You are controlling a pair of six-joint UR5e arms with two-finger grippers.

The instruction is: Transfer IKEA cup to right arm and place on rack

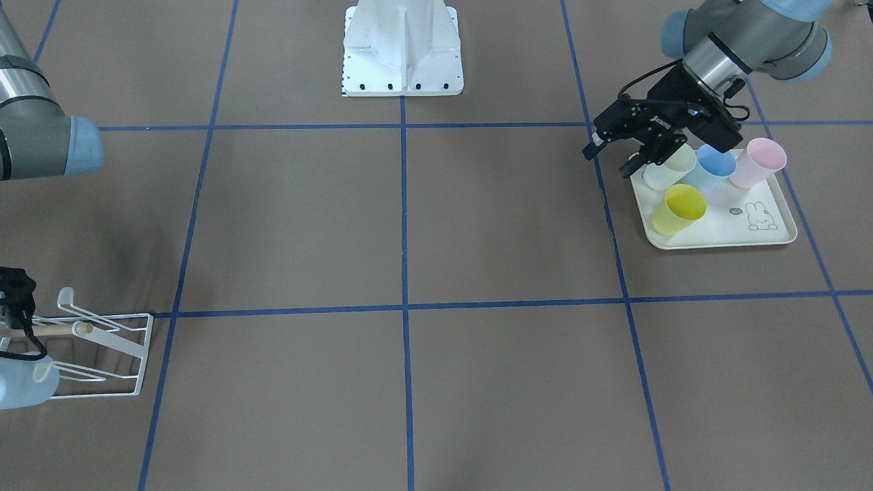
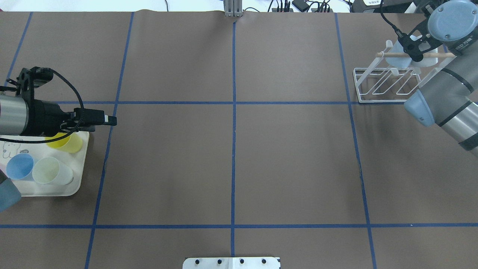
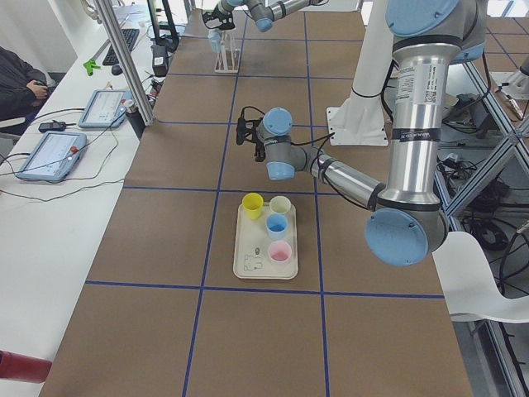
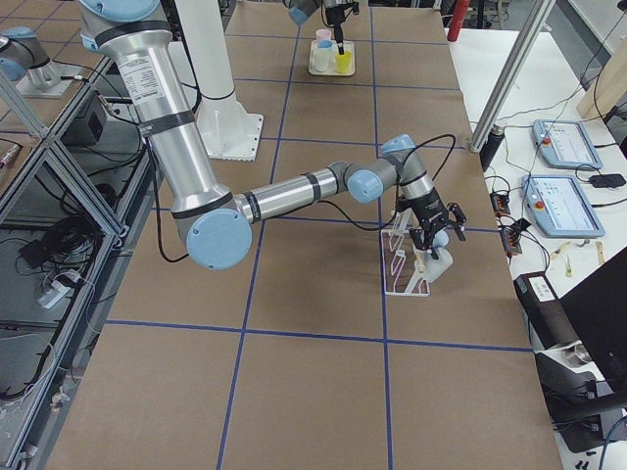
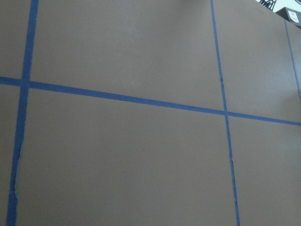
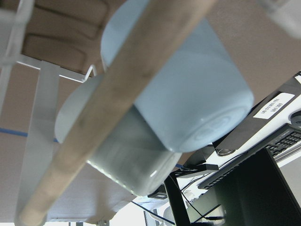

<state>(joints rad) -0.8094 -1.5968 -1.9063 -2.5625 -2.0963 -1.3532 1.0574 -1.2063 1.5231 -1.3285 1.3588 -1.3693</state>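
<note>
My right gripper (image 2: 413, 56) is open, just above the pale blue cup (image 2: 397, 56) on the rack (image 2: 356, 86); lifting carelessly could snag the dowel (image 2: 437, 55) beside it, dislodging the cup.

Bright even light, soft shadows — right-wrist close-up blurred

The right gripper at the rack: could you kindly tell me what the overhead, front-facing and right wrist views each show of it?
Overhead view: the right gripper is small and dark over the dowel; whether its jaws are open or shut cannot be told from this view alone.
Front-facing view: the left edge cuts it off beside the rack.
Right wrist view: the dowel and a blurred pale-blue cup fill the frame; no fingers show.
</note>
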